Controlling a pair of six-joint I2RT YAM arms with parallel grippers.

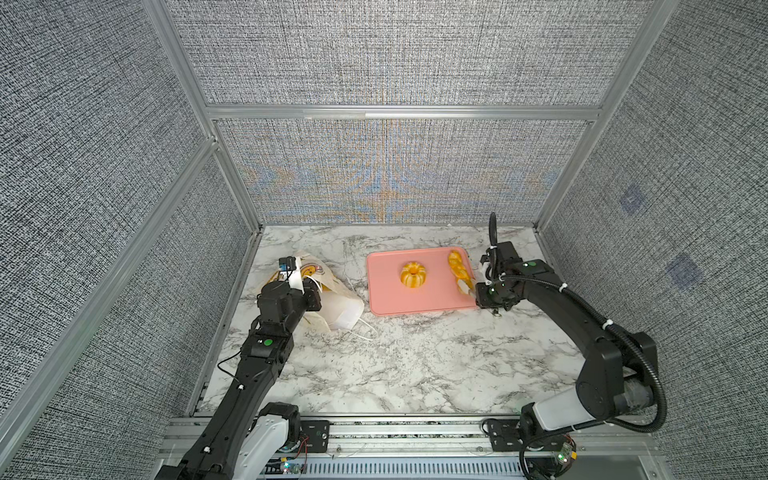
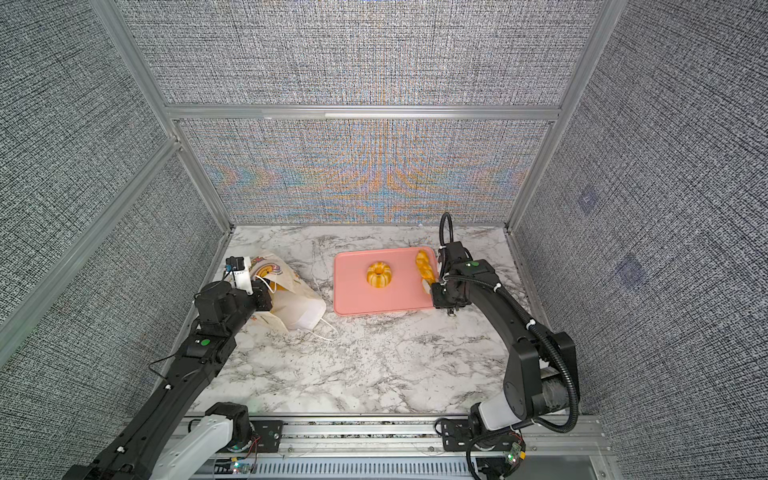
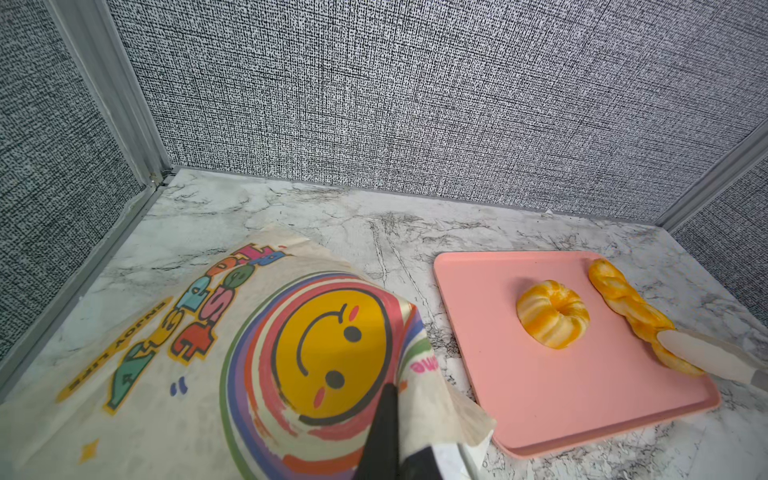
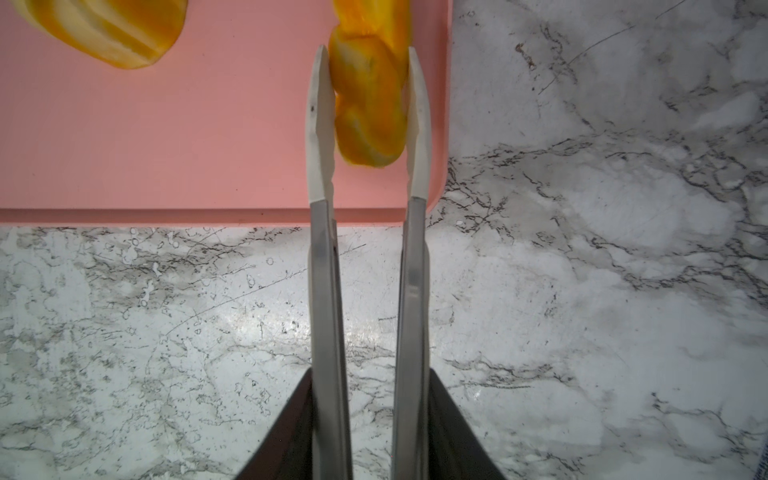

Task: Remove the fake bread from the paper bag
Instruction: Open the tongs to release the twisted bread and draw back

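Our left gripper (image 1: 313, 297) clenched on the paper bag (image 3: 208, 374), our right gripper (image 4: 370, 424) grasps the tongs (image 4: 326, 291) straddling a twisted loaf (image 4: 370, 108) on the pink tray (image 4: 166, 145); next we should loosen them and withdraw.

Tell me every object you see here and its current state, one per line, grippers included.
paper bag: lying on its side
left gripper: shut on the paper bag
ring-shaped bun: lying on the pink tray
twisted loaf: on the tray, end between tongs tips
tongs: held by the right gripper
right gripper: partly open, holding the tongs
pink tray: flat on the table
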